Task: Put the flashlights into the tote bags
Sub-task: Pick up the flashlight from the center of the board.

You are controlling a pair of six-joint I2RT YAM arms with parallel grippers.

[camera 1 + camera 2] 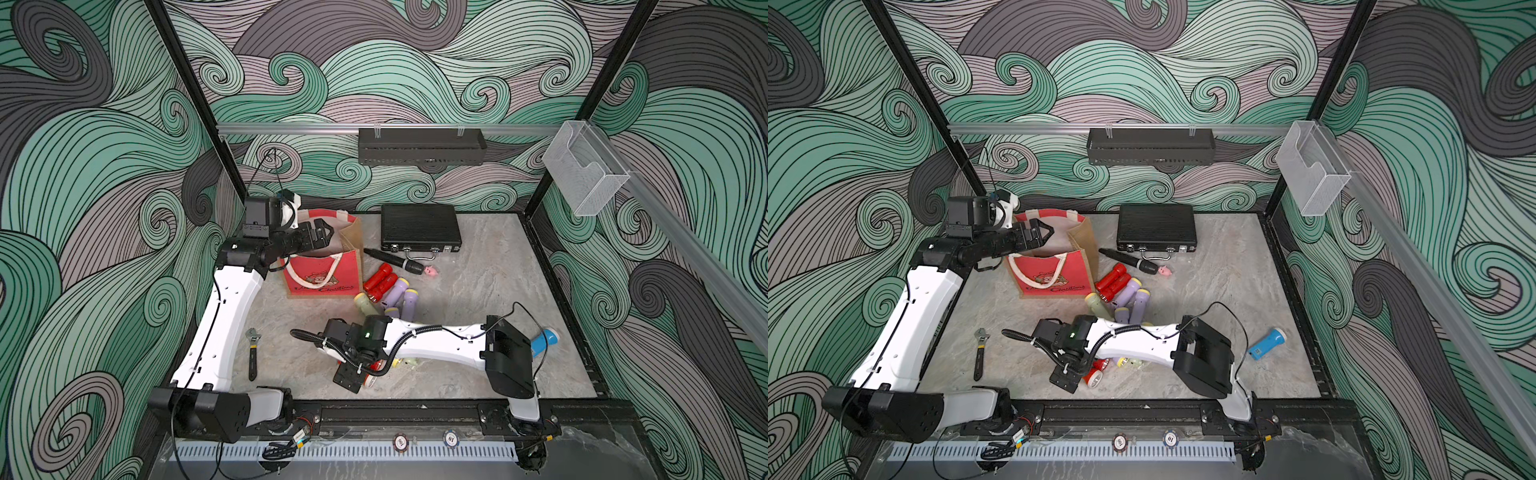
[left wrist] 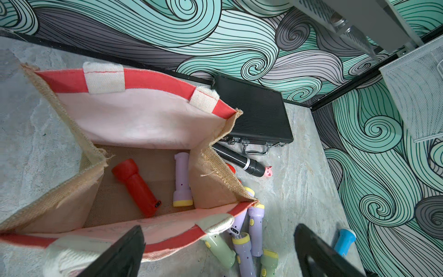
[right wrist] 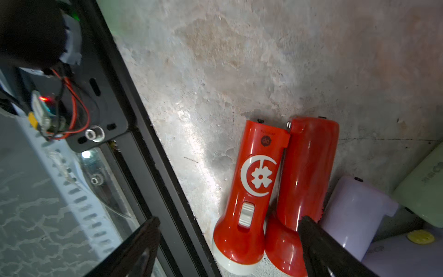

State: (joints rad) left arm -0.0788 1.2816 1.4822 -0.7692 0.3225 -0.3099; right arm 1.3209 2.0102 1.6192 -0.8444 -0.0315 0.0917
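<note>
The marble table (image 1: 478,291) carries everything. The tote bag (image 1: 322,278) stands upright near its far corner on the robot's left, mouth gaping and red printed front facing the robot. Just past the bag's brown side, toward the back wall, lies the flat black case (image 1: 419,228), shut.

The left gripper (image 1: 322,235) hangs above the bag's mouth, jaws spread wide with nothing between them. The left wrist view looks down past both fingers (image 2: 124,251) into the bag. On the bag's floor lie a red flashlight (image 2: 135,187) and a lilac flashlight (image 2: 182,182), side by side but apart.

Just outside the bag's brown side sits a heap of flashlights (image 1: 398,291): two red, the rest lilac and pale green, touching one another.

Well away from the bag, toward the table's near edge, the right gripper (image 3: 229,219) points down. Its jaws are spread either side of a crescent-marked red flashlight (image 3: 251,191). A plain red flashlight (image 3: 306,172) lies touching that one, and one finger (image 3: 318,244) overlaps its head, though contact is hard to judge.

A blue flashlight (image 1: 1266,343) lies alone, farthest from the bag. A wrench (image 1: 252,353) lies on the robot's side of the bag. A black stick (image 1: 392,262) and a tiny pink pig (image 1: 432,271) lie between case and heap.
</note>
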